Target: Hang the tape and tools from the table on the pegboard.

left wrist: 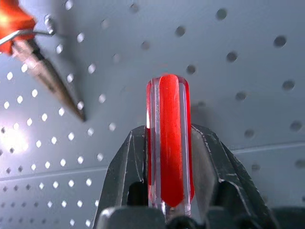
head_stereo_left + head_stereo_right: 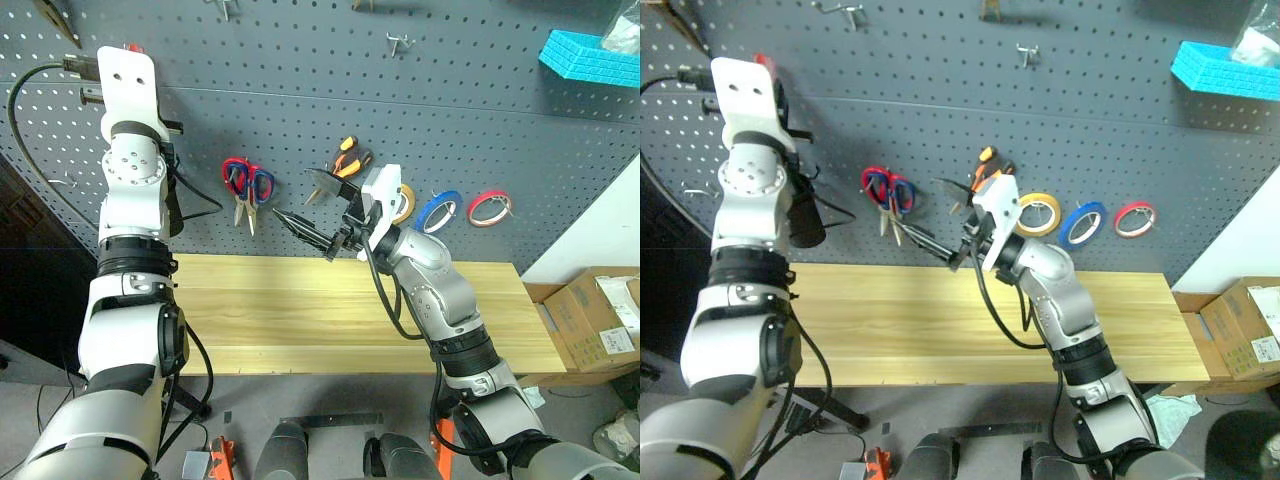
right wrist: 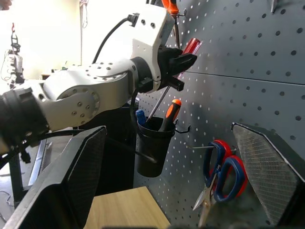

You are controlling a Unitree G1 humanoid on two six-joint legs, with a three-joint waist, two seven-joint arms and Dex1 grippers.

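Firmly clamped in the left hand (image 1: 167, 210), the red-handled screwdriver (image 1: 167, 143) looks light, rigid and slick; the right hand (image 2: 335, 240) gapes empty.

No text, label, brand, number or sign can be read anywhere; the cardboard box (image 2: 600, 318), well off to the right of the right gripper (image 2: 318, 234), bears pale stickers, but their print is too small to make out.
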